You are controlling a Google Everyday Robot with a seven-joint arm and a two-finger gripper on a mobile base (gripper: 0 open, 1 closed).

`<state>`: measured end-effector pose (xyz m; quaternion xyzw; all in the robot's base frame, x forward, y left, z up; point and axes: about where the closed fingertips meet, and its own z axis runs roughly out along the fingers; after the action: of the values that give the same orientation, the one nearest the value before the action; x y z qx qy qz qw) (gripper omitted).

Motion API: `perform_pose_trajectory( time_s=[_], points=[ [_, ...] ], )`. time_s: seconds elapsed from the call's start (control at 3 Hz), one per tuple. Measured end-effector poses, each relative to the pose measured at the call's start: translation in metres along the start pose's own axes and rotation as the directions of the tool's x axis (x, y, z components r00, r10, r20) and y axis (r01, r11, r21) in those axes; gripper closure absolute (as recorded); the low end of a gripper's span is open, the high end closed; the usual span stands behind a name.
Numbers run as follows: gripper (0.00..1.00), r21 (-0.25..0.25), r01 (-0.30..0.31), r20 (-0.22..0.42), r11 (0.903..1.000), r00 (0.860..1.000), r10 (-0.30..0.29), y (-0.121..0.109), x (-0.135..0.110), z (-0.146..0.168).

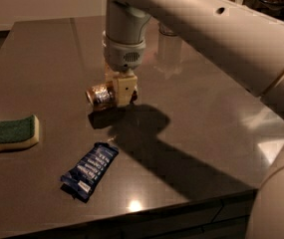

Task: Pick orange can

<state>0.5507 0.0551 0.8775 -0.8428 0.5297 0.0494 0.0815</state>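
Camera view: can (99, 94) half behind gripper (122, 88)

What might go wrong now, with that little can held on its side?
The orange can lies on its side on the smooth table, so a nudge might send it rolling. The tool grips the can near its right end, so the can could slip out when lifted higher.

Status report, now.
Tool low at can. Can gripped on its side, just off table. Sponge, wrapper lie apart; nothing in the way.
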Motion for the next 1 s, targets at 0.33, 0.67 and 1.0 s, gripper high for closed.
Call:
perform_pose_trajectory(
  time_s=[0.33, 0.67, 1.0],
  points=[
    [1.00, 0.026, -0.009, 0.053, 0.9996, 0.999, 0.007, -0.002, -0.003, -0.033],
    [1.00, 0.057, -0.013, 0.097, 0.9983, 0.995, 0.007, -0.010, -0.008, -0.063],
    [1.00, 0.079, -0.034, 0.126, 0.9963, 0.992, 0.024, -0.013, -0.010, -0.081]
  ],
)
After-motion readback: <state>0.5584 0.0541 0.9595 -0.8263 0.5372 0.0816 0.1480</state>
